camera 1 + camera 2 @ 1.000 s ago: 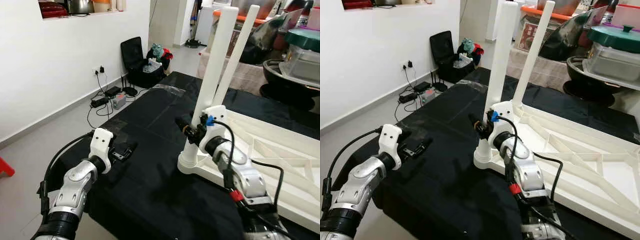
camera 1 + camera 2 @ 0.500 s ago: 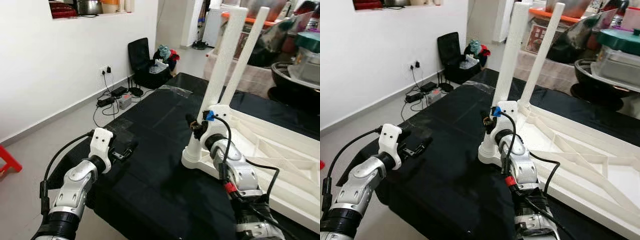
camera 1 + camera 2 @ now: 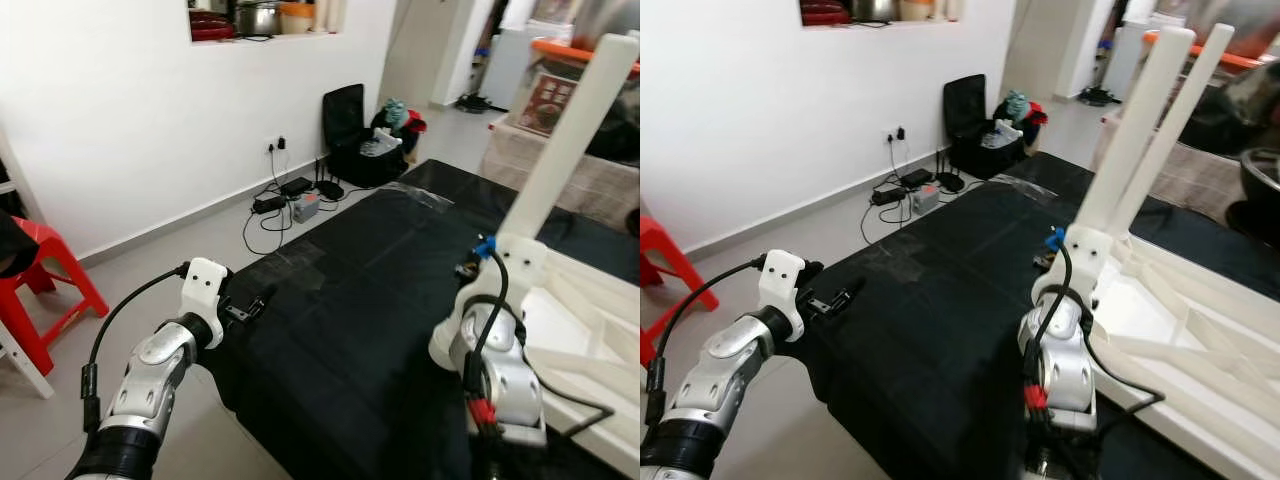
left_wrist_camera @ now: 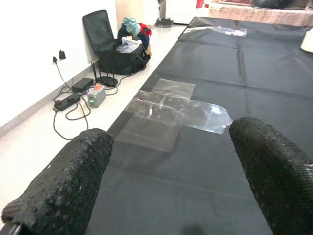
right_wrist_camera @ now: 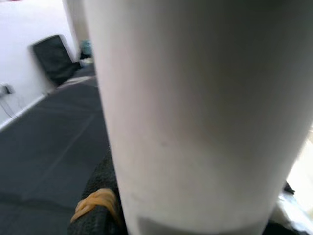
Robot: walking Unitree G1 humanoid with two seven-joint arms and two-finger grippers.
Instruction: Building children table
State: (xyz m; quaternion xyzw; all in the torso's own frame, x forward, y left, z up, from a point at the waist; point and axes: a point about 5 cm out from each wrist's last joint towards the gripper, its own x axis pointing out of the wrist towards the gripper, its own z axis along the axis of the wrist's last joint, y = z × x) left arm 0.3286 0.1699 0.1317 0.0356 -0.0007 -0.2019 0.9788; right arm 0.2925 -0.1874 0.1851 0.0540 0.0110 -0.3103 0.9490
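The upright white table leg (image 3: 1137, 140), rising from the overturned tabletop (image 3: 1200, 330), is pinched near its base by the right hand (image 3: 1052, 252), while the left hand (image 3: 836, 298) is held spread, well apart over the black cloth (image 3: 940, 290).

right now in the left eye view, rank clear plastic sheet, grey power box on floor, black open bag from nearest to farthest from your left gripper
1. clear plastic sheet, on the black cloth just ahead of the left gripper.
2. grey power box, on the floor among cables by the wall.
3. black open bag, farther back on the floor.

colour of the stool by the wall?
Red stool, clearest in the left eye view, beside the white wall.
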